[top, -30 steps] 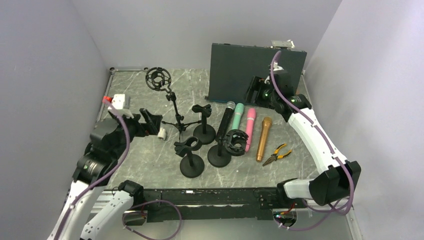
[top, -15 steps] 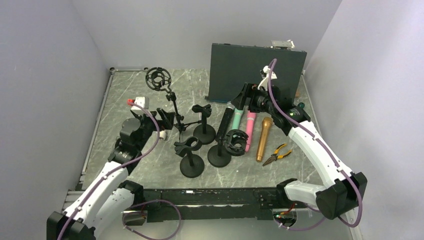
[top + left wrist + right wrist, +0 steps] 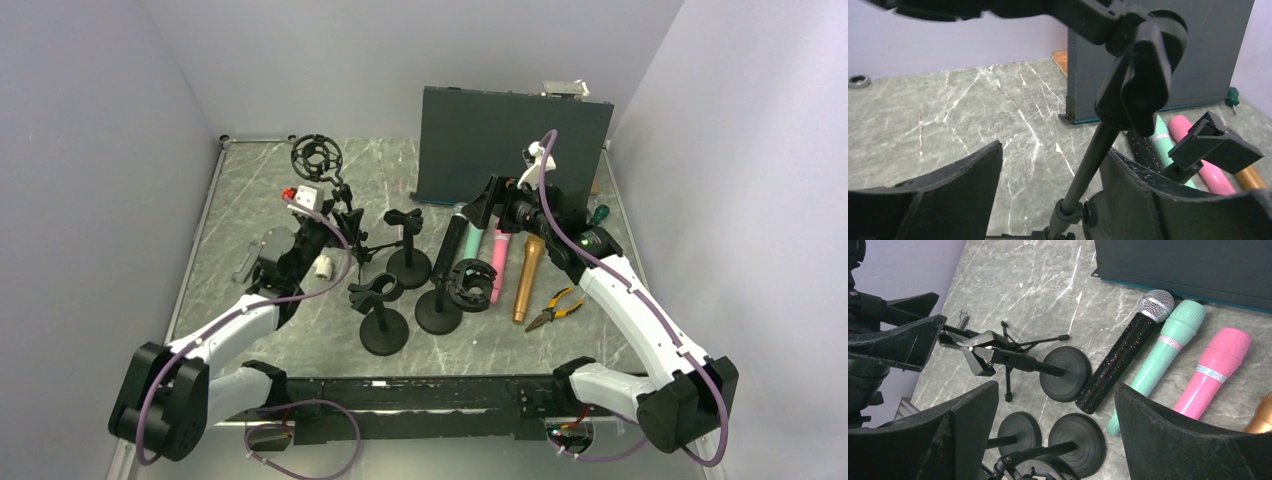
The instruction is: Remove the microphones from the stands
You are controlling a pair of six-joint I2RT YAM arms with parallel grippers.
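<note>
Two robot arms work over a marble-patterned bench (image 3: 1038,285) crowded with audio gear. The left hand (image 3: 1050,150) is wide open, its fingers on either side of the upright pole of a tripod stand (image 3: 1088,170). One finger sits just beside the pole, and neither can be seen pressing on it. The right hand (image 3: 1056,387) hovers with its fingers spread and nothing in them. Directly beneath it a black microphone (image 3: 1128,350) lies flat on the bench, its tail touching the base of a round-base stand (image 3: 1065,372) whose clip holds nothing. Just beyond the black one, a mint microphone (image 3: 1163,352), a pink microphone (image 3: 1215,370) and a gold microphone (image 3: 528,275) lie side by side. No microphone can be seen seated in any stand, and the shock mount (image 3: 315,157) above the left hand looks empty. It therefore cannot be told which microphone the task means. By these views neither hand has a grip on anything, so the job looks to be at the approach stage, with bracing and lifting yet to come.
</note>
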